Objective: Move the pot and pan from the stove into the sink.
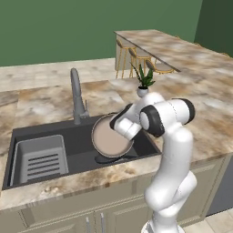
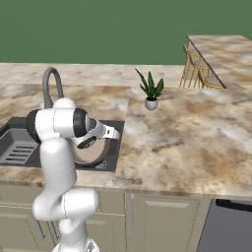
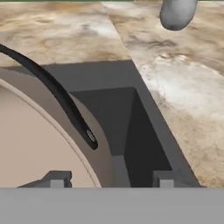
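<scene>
- Hovering at the bottom of the hand view, the two-finger gripper [image 3: 108, 179] has its dark tips set apart, one over the pot's inside, one over the basin, clamping nothing.
- Left of it lies the wide tan-brown metal pot [image 3: 26, 144] with its pale beige inside, a thin dark handle [image 3: 61, 96] arching over its rim.
- That pot [image 1: 109, 139] sits in the right part of the dark grey recessed sink [image 1: 77, 148], with the grey slotted rack [image 1: 38, 159] at centre left.
- A tall grey faucet [image 1: 77, 98] rises behind the basin.
</scene>
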Robot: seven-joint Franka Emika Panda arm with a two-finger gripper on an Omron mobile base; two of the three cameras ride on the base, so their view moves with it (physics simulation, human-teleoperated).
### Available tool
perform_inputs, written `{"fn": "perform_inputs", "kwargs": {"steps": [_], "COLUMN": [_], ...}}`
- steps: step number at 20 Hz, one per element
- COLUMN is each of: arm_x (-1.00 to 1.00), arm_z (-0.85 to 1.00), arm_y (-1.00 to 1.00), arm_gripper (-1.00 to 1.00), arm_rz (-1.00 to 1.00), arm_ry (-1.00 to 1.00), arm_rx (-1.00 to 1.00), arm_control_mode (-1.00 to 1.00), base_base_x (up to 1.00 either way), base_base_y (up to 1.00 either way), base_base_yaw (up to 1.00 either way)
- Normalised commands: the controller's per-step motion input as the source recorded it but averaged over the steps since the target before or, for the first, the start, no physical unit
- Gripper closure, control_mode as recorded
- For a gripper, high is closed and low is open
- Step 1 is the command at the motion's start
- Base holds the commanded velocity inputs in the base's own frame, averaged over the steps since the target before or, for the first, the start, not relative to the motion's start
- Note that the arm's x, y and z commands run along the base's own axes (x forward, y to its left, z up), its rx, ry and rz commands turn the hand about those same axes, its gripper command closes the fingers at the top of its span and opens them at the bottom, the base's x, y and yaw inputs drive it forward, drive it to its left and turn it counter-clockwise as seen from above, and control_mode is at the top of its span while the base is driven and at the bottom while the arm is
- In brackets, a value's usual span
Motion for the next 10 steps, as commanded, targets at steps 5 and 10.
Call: {"fn": "perform_inputs", "kwargs": {"steps": [5,10], "arm_x": [-0.16,-0.48], "arm_z": [0.84,0.79], "arm_y": [-0.01,-0.1], "arm_gripper": [-1.0,-1.0], "arm_rz": [0.0,0.01], "arm_ry": [0.03,0.0], "arm_rx": [0.03,0.03], "arm_control_mode": [-1.0,-1.0], "base_base_x": [0.0,0.0], "base_base_y": [0.0,0.0], "base_base_yaw": [0.0,0.0]}}
